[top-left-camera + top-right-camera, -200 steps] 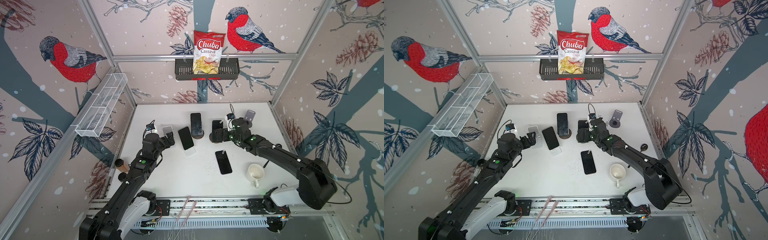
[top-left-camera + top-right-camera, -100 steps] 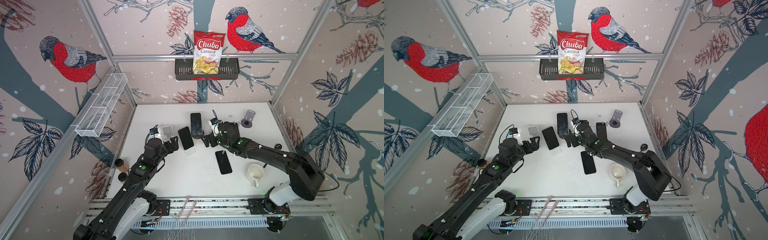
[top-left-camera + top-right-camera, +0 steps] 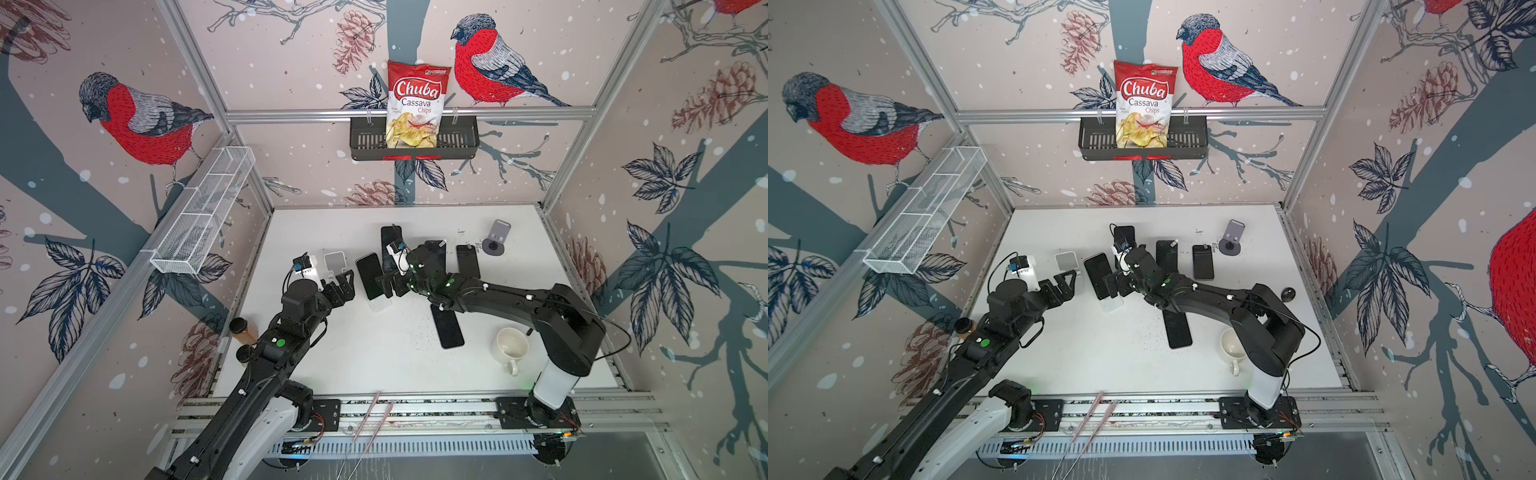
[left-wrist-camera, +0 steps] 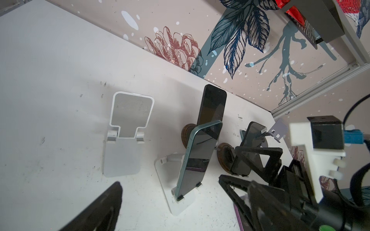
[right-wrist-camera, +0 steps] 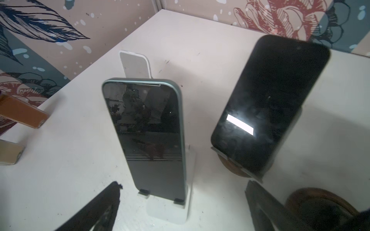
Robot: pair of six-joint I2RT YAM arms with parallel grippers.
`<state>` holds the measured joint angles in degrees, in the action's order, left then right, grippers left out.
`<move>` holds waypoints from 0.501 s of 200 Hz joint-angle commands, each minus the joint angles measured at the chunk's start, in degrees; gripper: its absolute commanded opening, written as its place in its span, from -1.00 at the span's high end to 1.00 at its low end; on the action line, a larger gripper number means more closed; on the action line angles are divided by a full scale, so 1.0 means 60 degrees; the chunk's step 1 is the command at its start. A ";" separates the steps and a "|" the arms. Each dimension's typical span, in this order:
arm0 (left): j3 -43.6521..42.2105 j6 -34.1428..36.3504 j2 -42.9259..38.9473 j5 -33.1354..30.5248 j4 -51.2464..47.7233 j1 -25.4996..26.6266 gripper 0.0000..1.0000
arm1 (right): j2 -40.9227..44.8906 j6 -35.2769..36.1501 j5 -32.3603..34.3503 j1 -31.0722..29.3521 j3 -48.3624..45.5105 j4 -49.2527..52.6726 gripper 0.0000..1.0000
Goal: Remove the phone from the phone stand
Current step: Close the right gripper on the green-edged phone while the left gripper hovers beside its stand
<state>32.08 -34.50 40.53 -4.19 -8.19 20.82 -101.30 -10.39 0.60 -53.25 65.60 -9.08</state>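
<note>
A green-edged phone (image 5: 152,138) stood leaning back on a white phone stand (image 5: 170,210), near the middle of the white tabletop (image 3: 374,353) and a bit toward its left edge. Its bottom sat on two small dark tabs at the front of the stand. The right tool (image 3: 384,286) was open, with its two fingers spread apart just in front of the phone, one on each side, and it was not touching the phone. The left tool (image 3: 343,284) was open too and held nothing. It sat just left of the phone, close to an empty white stand (image 4: 125,136). A second dark phone (image 5: 268,104) leaned on a round brown stand (image 5: 238,170) closer to the back edge. Another phone (image 3: 448,330) lay flat near a white mug (image 3: 510,347).
</note>
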 commanded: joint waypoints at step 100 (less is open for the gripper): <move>-0.0195 0.0371 -0.0204 0.0435 0.0326 0.0032 -0.93 | -0.1160 0.0060 0.0325 -0.0466 0.0827 -0.1129 -0.99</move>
<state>31.46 -33.87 39.75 -3.03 -9.04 20.82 -107.90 -10.48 2.96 -55.75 69.95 -12.86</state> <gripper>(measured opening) 0.966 0.992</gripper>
